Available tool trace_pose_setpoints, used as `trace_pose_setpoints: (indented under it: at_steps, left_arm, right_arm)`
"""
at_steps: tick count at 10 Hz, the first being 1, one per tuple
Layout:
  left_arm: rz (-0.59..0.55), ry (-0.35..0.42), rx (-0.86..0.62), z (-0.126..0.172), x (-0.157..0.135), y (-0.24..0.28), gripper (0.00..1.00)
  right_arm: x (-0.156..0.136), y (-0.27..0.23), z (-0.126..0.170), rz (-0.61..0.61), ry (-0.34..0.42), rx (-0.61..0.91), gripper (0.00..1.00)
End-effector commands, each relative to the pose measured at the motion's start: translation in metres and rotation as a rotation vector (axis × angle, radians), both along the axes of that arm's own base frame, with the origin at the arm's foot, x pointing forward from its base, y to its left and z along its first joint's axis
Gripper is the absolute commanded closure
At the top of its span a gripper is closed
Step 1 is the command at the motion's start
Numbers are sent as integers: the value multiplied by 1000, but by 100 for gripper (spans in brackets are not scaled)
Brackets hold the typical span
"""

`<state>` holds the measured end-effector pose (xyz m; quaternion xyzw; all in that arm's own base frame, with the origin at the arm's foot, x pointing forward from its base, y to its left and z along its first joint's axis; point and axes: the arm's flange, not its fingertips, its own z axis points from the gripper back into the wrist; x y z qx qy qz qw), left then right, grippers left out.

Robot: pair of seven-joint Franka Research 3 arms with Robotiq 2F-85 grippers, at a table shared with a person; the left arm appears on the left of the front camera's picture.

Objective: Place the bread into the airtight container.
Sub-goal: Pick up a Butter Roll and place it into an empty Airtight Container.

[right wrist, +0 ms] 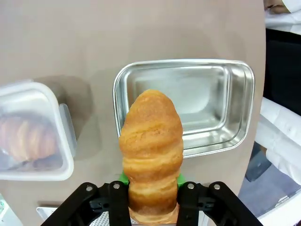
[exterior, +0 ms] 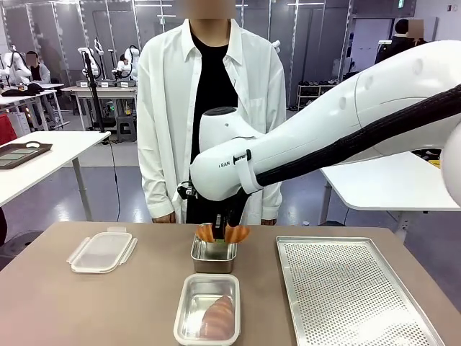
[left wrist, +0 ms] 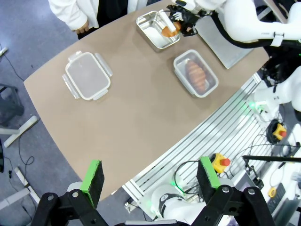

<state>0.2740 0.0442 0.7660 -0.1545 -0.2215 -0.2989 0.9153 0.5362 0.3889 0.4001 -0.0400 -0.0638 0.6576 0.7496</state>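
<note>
The right fingers (right wrist: 116, 206), black with green pads, are clamped on the middle of the bread (right wrist: 151, 141), a golden-brown roll with ridged, layered bands that tapers to a rounded tip. It is held off the table (exterior: 130, 303), just above the tin (right wrist: 207, 108), a shiny steel rectangle with rounded corners and a rolled rim. Nearer the robot sits the container (exterior: 205, 290), a pale, rounded rectangle with a whitish rim, holding the other bread (exterior: 218, 317), darker and also ridged. To the left lies the lid (exterior: 102, 251), flat translucent plastic with clip flaps on its sides. To the right is the tray (exterior: 353, 288), a wide metal sheet dotted with fine holes. The table is matte brown. The right arm (exterior: 346, 122), glossy white with a black cable along it, reaches from the right across the middle, its wrist bent down over the tin. The left fingers (left wrist: 94, 181) stand wide apart, high above the near table edge, touching nothing. A person (exterior: 209, 108) in a white shirt stands at the far side.
</note>
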Motion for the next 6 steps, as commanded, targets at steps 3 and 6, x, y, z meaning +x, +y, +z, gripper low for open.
trace_pose_setpoints:
  at_steps: [3, 6]
  left_arm:
    - [-22, -5, 6, 0, -1, 1, 0]
    - [-22, -5, 6, 0, -1, 1, 0]
  right_arm:
    - [0, 0, 0, 0, 0, 0, 68]
    - [2, 2, 2, -3, -1, 7, 68]
